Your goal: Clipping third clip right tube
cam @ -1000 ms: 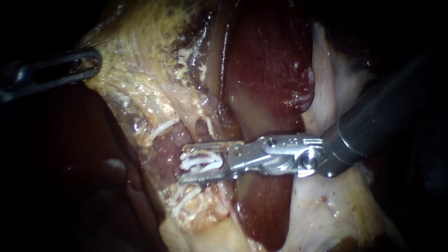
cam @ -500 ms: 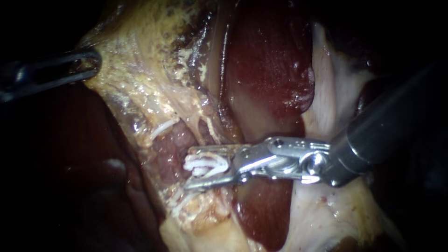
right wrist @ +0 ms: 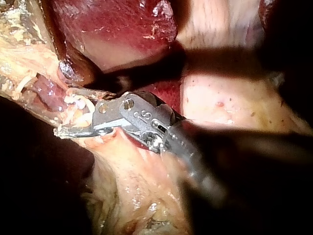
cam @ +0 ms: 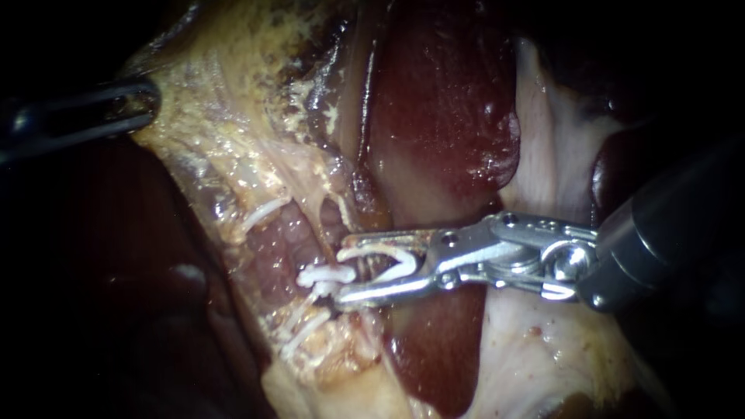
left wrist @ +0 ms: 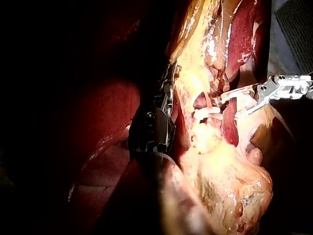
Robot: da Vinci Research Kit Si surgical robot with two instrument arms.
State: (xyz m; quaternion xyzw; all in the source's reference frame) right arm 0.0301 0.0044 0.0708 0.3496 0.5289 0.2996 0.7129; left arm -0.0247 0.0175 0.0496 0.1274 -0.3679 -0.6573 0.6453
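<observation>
Liver (cam: 442,116) behind; right instrument (cam: 342,274) beside white clip (cam: 320,275).

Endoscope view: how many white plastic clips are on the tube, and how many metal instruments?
White plastic clips on the reddish tube: 3 (upper, middle, lower)
Slender metal instruments: 2 (left instrument, right instrument)
Total: 5
The white curve between the right instrument's open jaws is unclear, not counted.

Right instrument (cam: 345,273): silver hinged metal, round pivot screws (cam: 569,262), dark shaft (cam: 667,233)
</observation>
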